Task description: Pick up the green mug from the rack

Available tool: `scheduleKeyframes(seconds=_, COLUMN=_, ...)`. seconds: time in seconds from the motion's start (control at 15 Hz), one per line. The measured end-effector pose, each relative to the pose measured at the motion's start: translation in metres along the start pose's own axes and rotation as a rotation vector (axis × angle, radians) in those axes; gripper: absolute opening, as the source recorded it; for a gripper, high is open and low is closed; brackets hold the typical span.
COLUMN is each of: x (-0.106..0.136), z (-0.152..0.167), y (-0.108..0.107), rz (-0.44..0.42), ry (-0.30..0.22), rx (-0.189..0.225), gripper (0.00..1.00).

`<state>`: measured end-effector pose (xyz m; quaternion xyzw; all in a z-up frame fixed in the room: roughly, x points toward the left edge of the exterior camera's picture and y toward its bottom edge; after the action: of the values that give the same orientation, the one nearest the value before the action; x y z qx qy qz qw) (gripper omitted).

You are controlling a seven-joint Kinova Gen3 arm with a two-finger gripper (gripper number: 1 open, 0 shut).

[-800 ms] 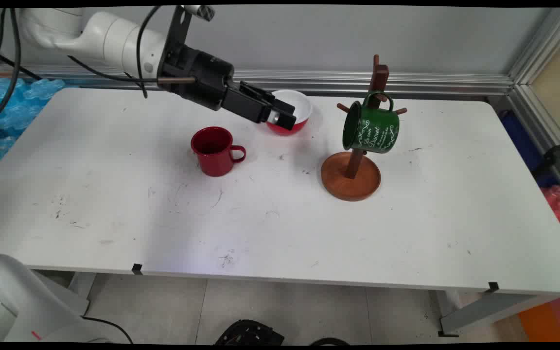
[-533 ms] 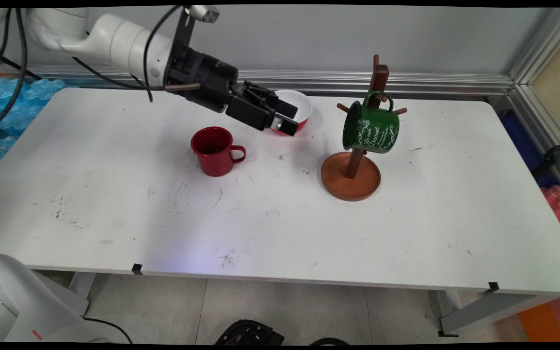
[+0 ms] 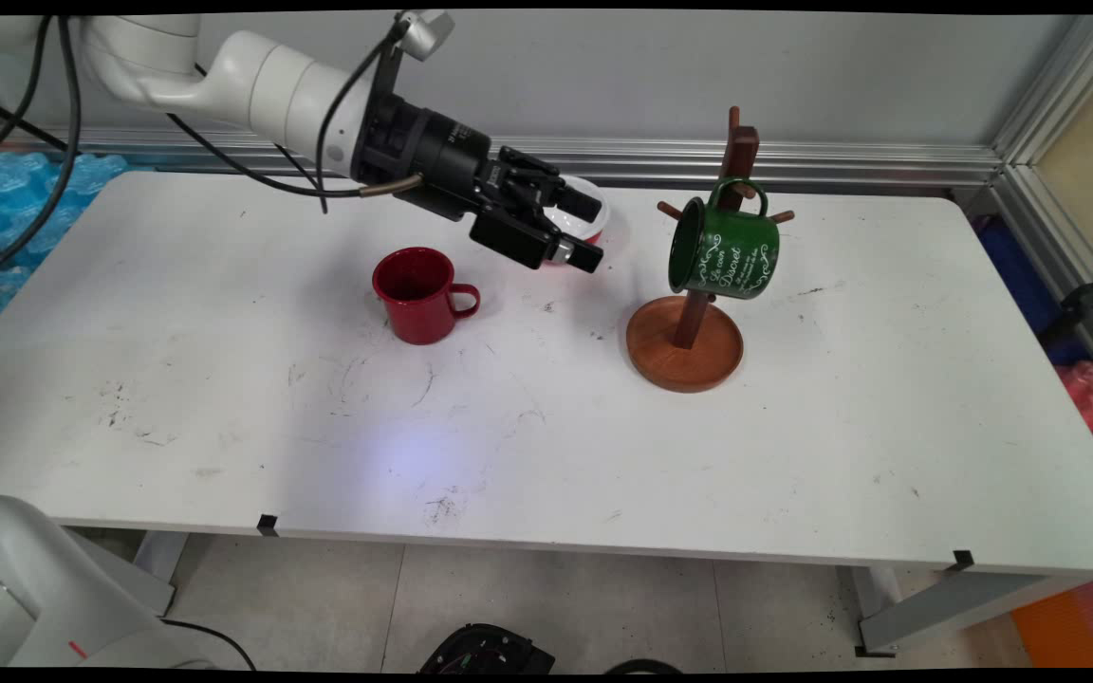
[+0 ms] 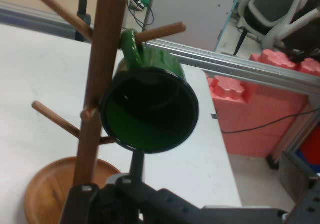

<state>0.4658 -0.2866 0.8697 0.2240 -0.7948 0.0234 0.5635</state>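
My black gripper (image 3: 590,232) hangs above the table's far middle, pointing right, open with nothing between its fingers. Just behind it sits a red bowl (image 3: 597,218) with a white inside, mostly hidden by the fingers. A red mug (image 3: 418,294) stands on the table to the gripper's lower left, handle to the right. To the right, apart from the gripper, a green mug (image 3: 725,251) hangs by its handle on a wooden mug tree (image 3: 685,346). The hand view looks straight into the green mug's (image 4: 150,109) dark mouth, beside the tree's post (image 4: 102,79).
The tree's round wooden base (image 4: 47,189) rests on the white table (image 3: 546,446). A metal rail (image 3: 793,161) runs along the wall behind. Blue packs (image 3: 15,199) lie off the left edge and red ones (image 3: 1092,398) off the right.
The gripper has moved right, toward the mug tree, and turned about its wrist. Both mugs, the bowl and the tree have stayed put.
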Motion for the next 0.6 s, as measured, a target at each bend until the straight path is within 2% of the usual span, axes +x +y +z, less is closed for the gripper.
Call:
scheduleKeyframes(seconds=0.33, x=0.003, z=0.011, y=0.0, rz=0.08, ry=-0.012, rx=0.013, gripper=1.0)
scheduleKeyframes(seconds=0.6, x=0.001, z=0.019, y=0.003, rz=0.113, ry=-0.022, rx=0.014, gripper=1.0)
